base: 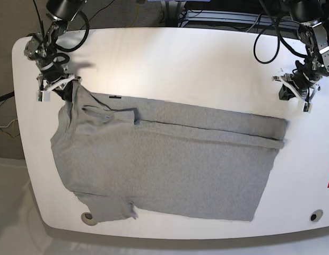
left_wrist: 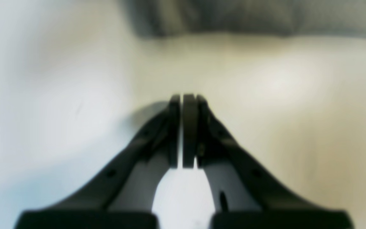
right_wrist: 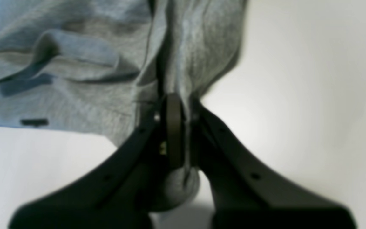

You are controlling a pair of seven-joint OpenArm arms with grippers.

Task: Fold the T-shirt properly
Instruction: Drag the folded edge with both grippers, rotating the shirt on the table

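Grey cotton is pinched in my right claw (right_wrist: 178, 105), clenched on a bunched corner of the T-shirt (base: 164, 159) at the collar-and-sleeve end, near the far edge of the white surface (base: 170, 58). Left claw (left_wrist: 184, 98) is clenched on nothing: bare surface under it, and it hovers just off the shirt's hem end. The shirt lies spread across the middle, with one long band already folded over along its far side. My read: to fold cleanly I'd get the left claw onto the matching far corner, then carry both ends level so the crease runs straight. One-sided pulling will likely skew it.
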